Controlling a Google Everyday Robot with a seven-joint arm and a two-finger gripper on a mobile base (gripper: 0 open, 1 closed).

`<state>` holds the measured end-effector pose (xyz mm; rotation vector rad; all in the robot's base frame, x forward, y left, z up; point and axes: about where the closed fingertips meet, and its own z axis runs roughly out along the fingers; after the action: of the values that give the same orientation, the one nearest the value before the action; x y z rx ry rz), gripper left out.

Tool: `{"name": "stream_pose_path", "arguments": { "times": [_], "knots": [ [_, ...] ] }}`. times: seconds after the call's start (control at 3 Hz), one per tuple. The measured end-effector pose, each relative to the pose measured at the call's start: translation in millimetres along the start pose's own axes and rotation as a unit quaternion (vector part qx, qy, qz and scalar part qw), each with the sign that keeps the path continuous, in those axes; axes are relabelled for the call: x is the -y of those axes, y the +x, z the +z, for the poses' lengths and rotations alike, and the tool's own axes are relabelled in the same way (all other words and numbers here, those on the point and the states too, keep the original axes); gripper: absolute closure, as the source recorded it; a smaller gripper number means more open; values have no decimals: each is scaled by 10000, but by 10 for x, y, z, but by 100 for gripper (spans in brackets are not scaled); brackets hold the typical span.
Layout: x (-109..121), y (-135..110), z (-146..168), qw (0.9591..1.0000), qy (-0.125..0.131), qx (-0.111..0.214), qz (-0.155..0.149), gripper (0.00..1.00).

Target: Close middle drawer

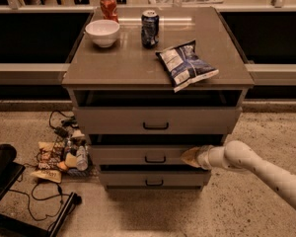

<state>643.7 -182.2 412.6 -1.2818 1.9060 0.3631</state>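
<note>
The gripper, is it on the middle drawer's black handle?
No, the gripper is at the front of the middle drawer, to the right of the handle and apart from it.

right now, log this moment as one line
task: close middle drawer | middle drawer: fully in | end effector: on its front, right of handle | status: fully shut
</note>
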Motion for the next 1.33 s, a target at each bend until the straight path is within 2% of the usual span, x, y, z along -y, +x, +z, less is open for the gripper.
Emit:
{"name": "stream_pose_path", "arguments": {
  "times": [0.33, 0.67, 1.0, 1.33],
  "knots": [
    [0, 0, 0, 10000, 0, 0, 0, 100],
    [-205, -21, -73, 9998, -145, -79, -63, 100],
    [-621, -1, -430, 9988, -335, -274, -216, 100],
    [-948, 131, -934, 9959, -501, -643, -394, 100]
  ]
}}
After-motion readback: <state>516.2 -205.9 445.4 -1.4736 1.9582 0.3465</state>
